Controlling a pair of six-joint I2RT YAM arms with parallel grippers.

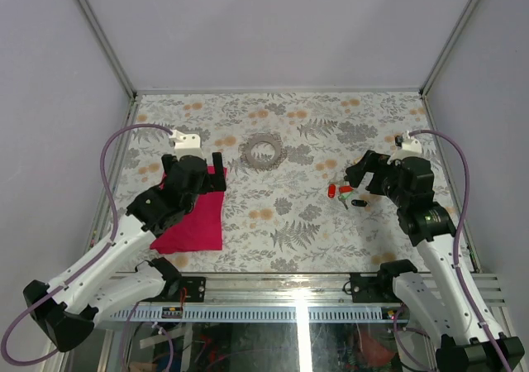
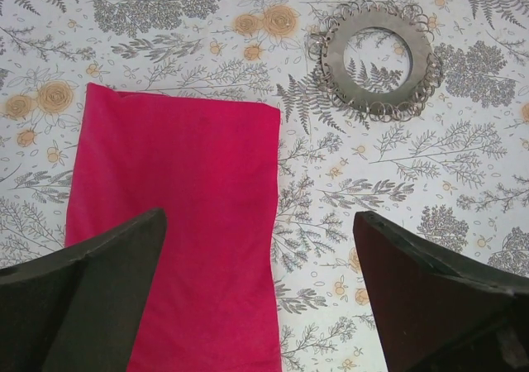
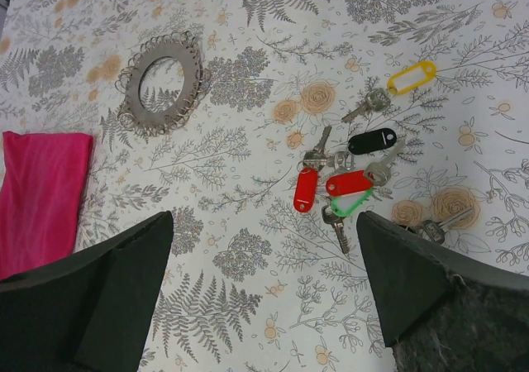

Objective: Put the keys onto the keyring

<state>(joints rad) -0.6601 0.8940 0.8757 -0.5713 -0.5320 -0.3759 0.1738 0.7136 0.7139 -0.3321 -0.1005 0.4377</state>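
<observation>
Fern-and-flower print covers the desk (image 1: pixel 281 223), walled on three sides, with one magenta cloth (image 1: pixel 194 219) toward 8 o'clock. The single flat silvery keyring (image 1: pixel 262 151) lies toward 12 o'clock, off the far wall, and the keys (image 1: pixel 343 193) cluster toward 3 o'clock across bare pattern. Their tags count two red, two black, one green and one yellow; the left tool (image 1: pixel 197 164) hangs over the cloth's far end and the right tool (image 1: pixel 358 182) sits at the keys' 3 o'clock, both spread wide and gripping nothing.
</observation>
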